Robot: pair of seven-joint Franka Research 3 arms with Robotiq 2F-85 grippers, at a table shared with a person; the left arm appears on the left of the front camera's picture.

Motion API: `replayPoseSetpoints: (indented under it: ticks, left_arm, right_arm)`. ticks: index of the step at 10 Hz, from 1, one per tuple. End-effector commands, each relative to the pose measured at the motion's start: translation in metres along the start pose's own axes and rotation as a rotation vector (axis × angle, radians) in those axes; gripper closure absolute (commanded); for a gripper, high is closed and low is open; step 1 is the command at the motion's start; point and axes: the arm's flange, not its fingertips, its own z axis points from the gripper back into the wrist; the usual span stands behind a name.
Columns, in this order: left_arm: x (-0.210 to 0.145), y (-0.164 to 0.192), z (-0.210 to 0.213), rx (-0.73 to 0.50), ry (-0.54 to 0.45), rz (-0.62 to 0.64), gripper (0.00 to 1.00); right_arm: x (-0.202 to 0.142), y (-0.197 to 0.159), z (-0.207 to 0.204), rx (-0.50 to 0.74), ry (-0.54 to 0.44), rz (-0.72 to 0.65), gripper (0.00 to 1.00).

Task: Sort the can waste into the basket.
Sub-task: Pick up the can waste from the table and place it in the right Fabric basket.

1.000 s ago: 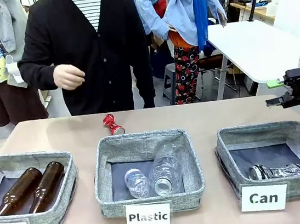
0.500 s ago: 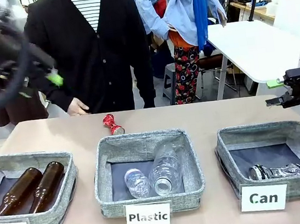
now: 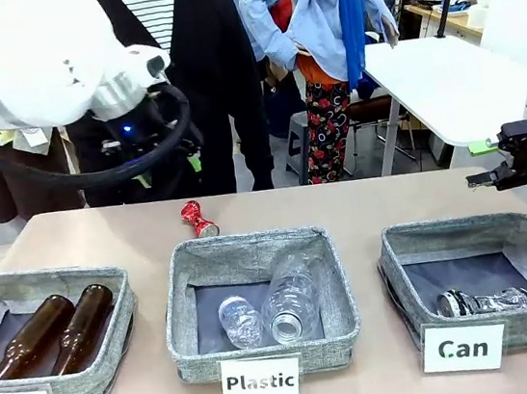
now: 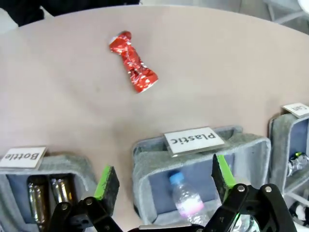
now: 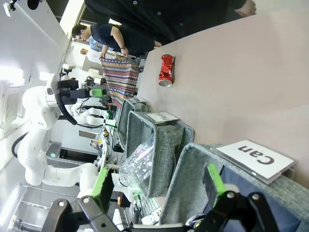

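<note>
Swinging in from the upper left, my left arm has come much farther across in the last half second and now hangs in front of the person at the far side. My right claw has not shifted, and neither can has moved. My left claw stands spread to its widest, with nothing between its green pads. Right beneath it, framed by the two fingers, is the Plastic basket with a clear bottle in it. Beyond that basket, ahead of the claw and well apart from it, the red can lies on its side on the bare table, crushed at the waist and touching nothing else. Off to one finger's side is the Bottle basket with two brown bottles. Off to the other finger's side is the Can basket, where the silver can rests on the dark base. My right claw is likewise open as wide as it goes and holds nothing. From the front it hangs in the air above and past the far right corner of the Can basket. Through its own camera, that basket's grey wall and its white sign sit just below the fingers, and the red can lies far ahead of them across the table.
</note>
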Motion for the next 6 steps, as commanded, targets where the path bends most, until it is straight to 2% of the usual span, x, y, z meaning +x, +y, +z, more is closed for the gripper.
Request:
replayPoseSetpoints:
  ticks: [1,3,4,6]
  left_arm:
    - [-0.009,0.011,0.014,-0.002,-0.014,0.004,0.00]
    - [-0.009,0.011,0.014,-0.002,-0.014,0.004,0.00]
    - [0.002,0.000,0.000,-0.004,0.002,0.001,0.00]
    - [0.028,-0.008,-0.020,-0.015,0.046,0.224,0.00]
  right_arm:
    - [0.001,0.001,0.001,0.009,-0.007,0.018,0.00]
    - [0.001,0.001,0.001,0.009,-0.007,0.018,0.00]
    - [0.001,0.001,0.001,0.009,-0.007,0.018,0.00]
    - [0.001,0.001,0.001,0.009,-0.007,0.018,0.00]
